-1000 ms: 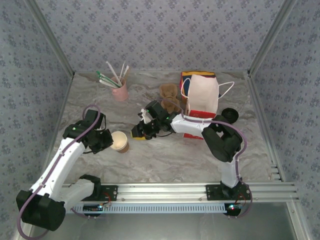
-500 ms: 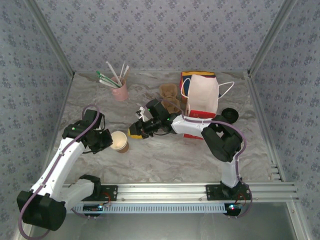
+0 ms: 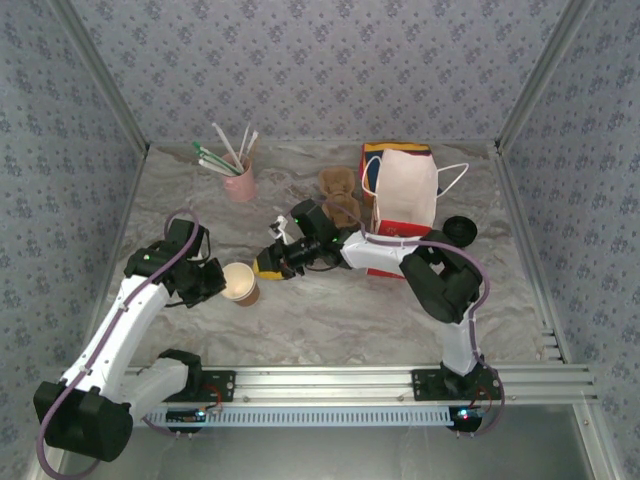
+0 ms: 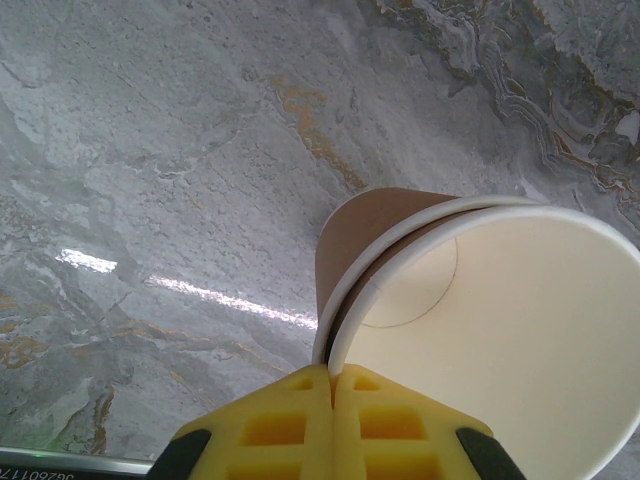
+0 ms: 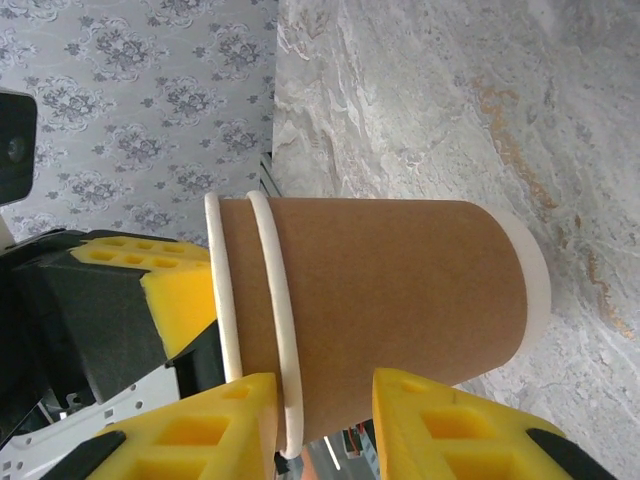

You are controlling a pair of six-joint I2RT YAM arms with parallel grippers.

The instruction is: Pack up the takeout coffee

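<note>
Right claw (image 3: 267, 264) shifted left, wrist views reveal two nested cups (image 5: 400, 290)

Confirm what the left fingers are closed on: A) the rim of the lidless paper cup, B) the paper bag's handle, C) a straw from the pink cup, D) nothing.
A: in the left wrist view the yellow left fingers meet on the rim of the lidless paper cup.
</note>
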